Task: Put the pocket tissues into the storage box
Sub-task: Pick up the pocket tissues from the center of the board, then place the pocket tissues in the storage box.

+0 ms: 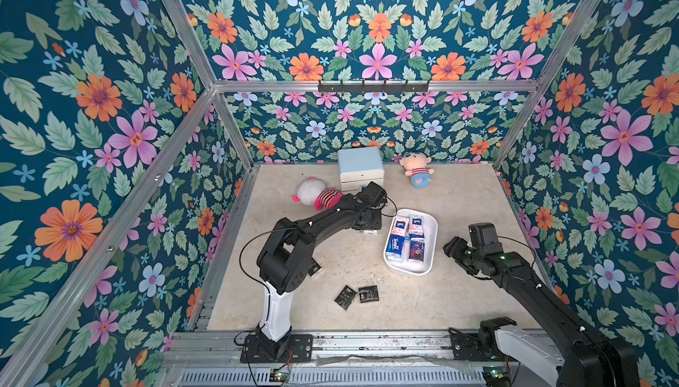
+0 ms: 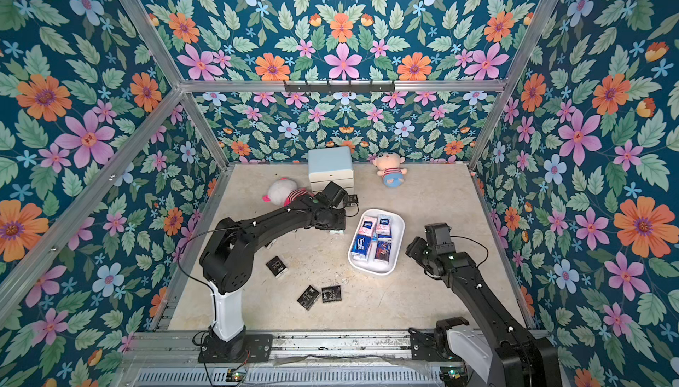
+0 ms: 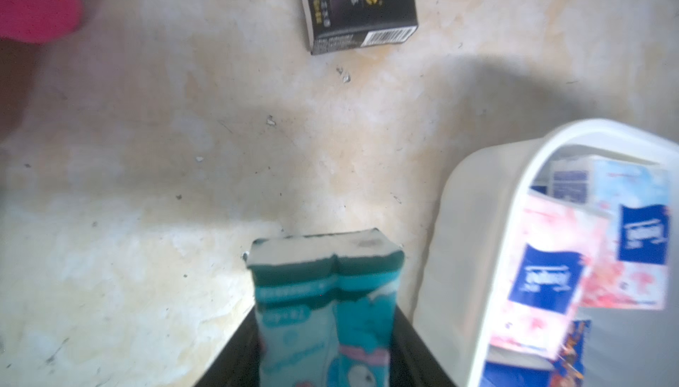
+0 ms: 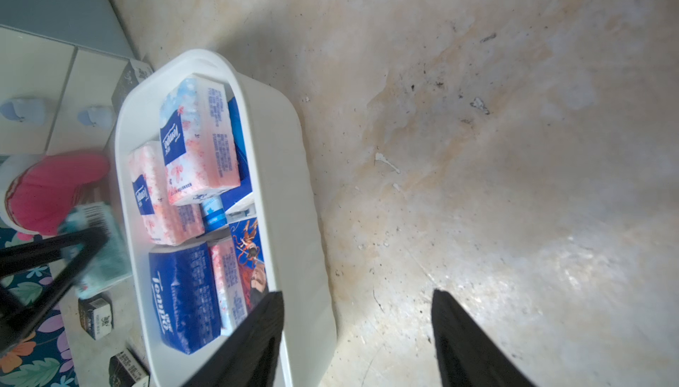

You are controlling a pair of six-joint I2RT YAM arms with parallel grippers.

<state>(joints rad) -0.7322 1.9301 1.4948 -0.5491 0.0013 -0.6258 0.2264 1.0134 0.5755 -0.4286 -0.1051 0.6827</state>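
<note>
The pocket tissues are in three places. Several packets already lie inside the storage box [image 1: 413,267], the white tray a little right of the middle in both top views. Two pink-and-white packets [image 1: 399,227] are at its upper end. A dark blue packet [image 1: 396,247] and a packet with a cartoon figure [image 1: 416,249] are at its lower end. The right wrist view shows them packed close, some leaning on others.

One teal packet [image 3: 325,275] sits between the fingers of the left claw [image 3: 326,317], which is clenched on its two sides. This packet is just beside the outer wall of the box, not over it. I cannot tell whether it touches the worktop [image 1: 459,304]. In the top views the left arm hides nearly all of it.

At least five black packets are on the worktop. Two black packets [image 2: 308,297] lie side by side in the lower middle of the frame. A third black packet [image 2: 276,267] is near the elbow of the left arm. A fourth black packet [image 3: 358,6] lies just beside the foot of the drawer cabinet [image 1: 360,168].

The right claw [image 4: 356,298] is released, with its fingers spread and nothing between them. It hangs over bare worktop just beside the other long wall of the box.

A pink-and-white plush toy [image 1: 316,194] lies left of the cabinet. A striped doll [image 1: 417,172] lies to its right.
</note>
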